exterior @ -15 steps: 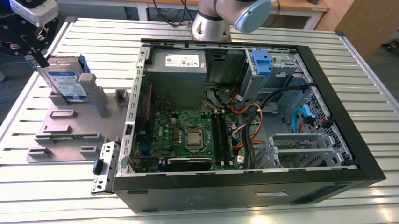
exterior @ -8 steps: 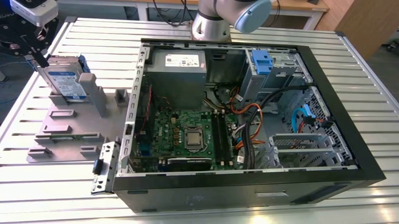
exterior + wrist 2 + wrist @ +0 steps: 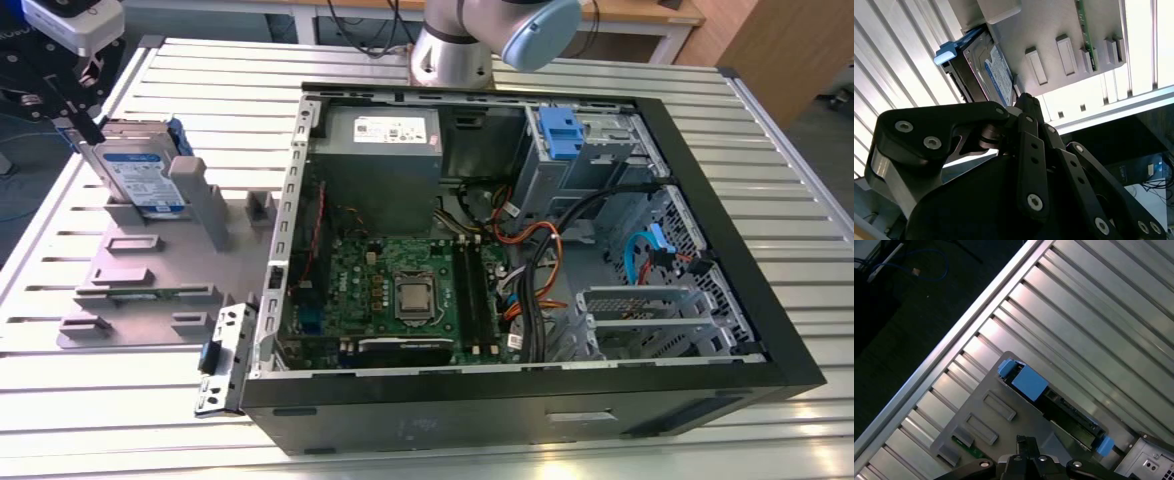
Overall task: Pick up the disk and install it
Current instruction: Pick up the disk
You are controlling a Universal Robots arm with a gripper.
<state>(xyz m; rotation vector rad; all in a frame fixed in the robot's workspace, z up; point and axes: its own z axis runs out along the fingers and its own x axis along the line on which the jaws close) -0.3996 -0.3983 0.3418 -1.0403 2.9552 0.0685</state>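
The disk (image 3: 134, 170) stands on edge in a slot of the grey fixture plate (image 3: 134, 270) at the exterior view's left, its white-and-blue label facing out and blue bracket on its side. My gripper (image 3: 91, 130) hangs just above and beside the disk's upper corner, its fingers drawn together with nothing between them. In the second wrist view the fingertips (image 3: 1024, 100) sit close to the disk (image 3: 996, 75). The first wrist view looks down on the disk's dark top edge (image 3: 1069, 415) with its blue bracket ends, beyond the gripper (image 3: 1026, 441).
An open computer case (image 3: 747, 250) lies on the slatted metal table (image 3: 200, 80), showing the motherboard (image 3: 400, 290), a grey power supply (image 3: 380, 130) and a drive bay with a blue latch (image 3: 561, 135). The arm's base (image 3: 454, 50) stands behind the case.
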